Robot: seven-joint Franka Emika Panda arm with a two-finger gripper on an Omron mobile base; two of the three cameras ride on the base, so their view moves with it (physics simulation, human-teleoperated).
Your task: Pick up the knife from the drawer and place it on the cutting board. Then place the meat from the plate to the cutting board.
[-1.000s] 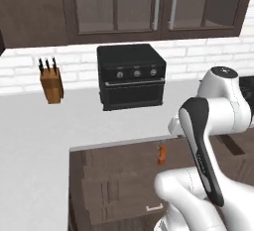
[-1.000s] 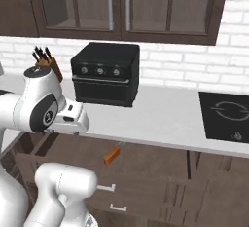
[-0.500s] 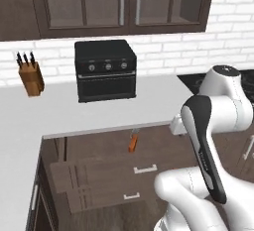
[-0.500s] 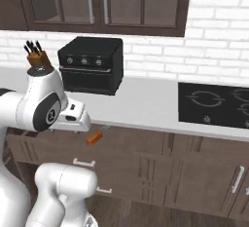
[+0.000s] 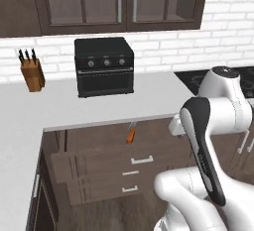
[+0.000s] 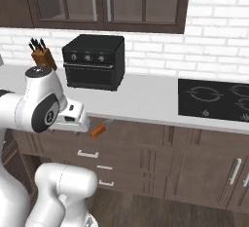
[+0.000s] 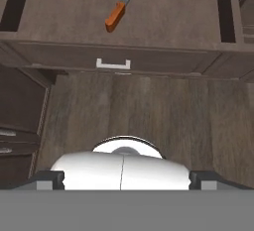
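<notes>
Orange-handled, the knife (image 7: 115,13) is lying in the open drawer (image 7: 163,22), far ahead of your wide, empty fingers (image 7: 124,178), its blade pointing away toward the surface (image 5: 99,106).

White brick wall (image 5: 163,51) behind a pale grey surface (image 5: 59,108); dark brown upper cabinets (image 6: 104,2) (glass-fronted), matching lower cabinets (image 6: 204,165), a black cooktop (image 6: 214,99), wood-plank floor (image 7: 149,111).
</notes>
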